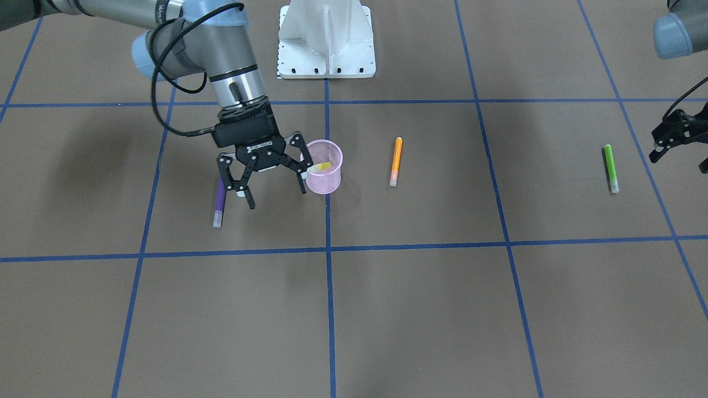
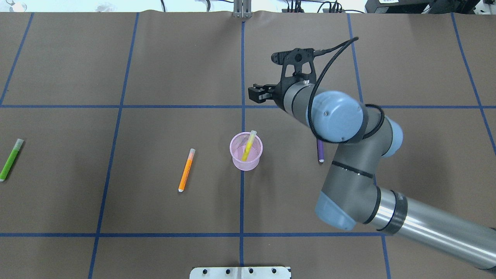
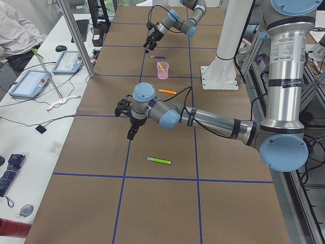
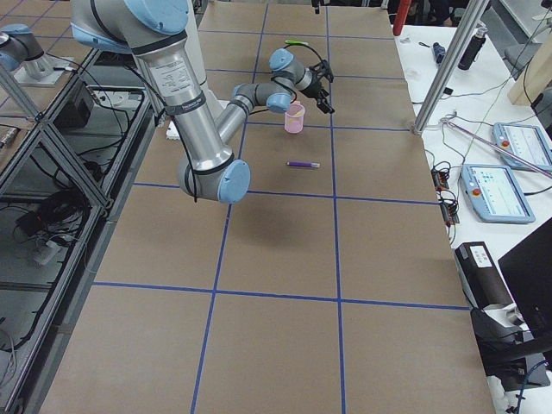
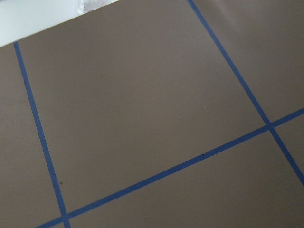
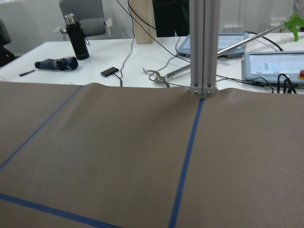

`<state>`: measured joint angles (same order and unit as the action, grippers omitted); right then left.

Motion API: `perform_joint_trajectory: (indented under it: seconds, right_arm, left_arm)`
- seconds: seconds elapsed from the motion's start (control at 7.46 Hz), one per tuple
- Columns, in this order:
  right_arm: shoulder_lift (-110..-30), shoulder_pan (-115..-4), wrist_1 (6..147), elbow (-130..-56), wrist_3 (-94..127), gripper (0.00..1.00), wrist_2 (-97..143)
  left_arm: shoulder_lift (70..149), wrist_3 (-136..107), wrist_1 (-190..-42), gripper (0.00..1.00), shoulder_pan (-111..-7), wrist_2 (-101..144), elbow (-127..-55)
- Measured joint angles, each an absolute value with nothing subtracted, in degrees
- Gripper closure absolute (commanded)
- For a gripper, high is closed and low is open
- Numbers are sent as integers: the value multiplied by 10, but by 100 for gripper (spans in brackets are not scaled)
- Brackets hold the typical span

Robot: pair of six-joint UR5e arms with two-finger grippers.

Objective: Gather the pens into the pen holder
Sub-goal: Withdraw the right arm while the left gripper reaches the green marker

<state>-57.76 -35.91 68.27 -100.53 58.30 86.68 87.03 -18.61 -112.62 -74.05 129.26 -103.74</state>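
- Right gripper (image 1: 276, 197) is held spread and empty, just beside the pink mesh pen holder (image 1: 324, 178).
- Purple pen (image 1: 219, 207) is laid just past it from the holder, lengthwise toward the white robot base (image 1: 326, 44).

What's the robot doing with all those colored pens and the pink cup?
It is collecting pens into the pink pen holder. The yellow pen is already inside. The right gripper hangs open beside the holder, holding nothing. The purple pen, orange pen and green pen lie on the table. The left gripper hovers near the green one.
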Motion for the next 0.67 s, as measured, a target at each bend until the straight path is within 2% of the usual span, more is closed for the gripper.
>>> perform_joint_trajectory:
  seconds: [0.27,0.4,0.54,0.67]
  right_arm:
    - [-587,-477,780,-1018,559,0,1061]
    - [-599,-513,801,-1029,527,0,1112]
    - [-611,-533,808,-1039,502,0,1140]
    - [-618,-543,809,-1045,491,0,1153]
  left_arm:
    - [832,-241,-1190,0,-701,1279,-1020]
    - [813,-282,-1261,0,-673,1258,-988]
    - [806,-317,-1336,3,-646,1237,-941]
    - [806,-336,-1388,11,-624,1221,-902]
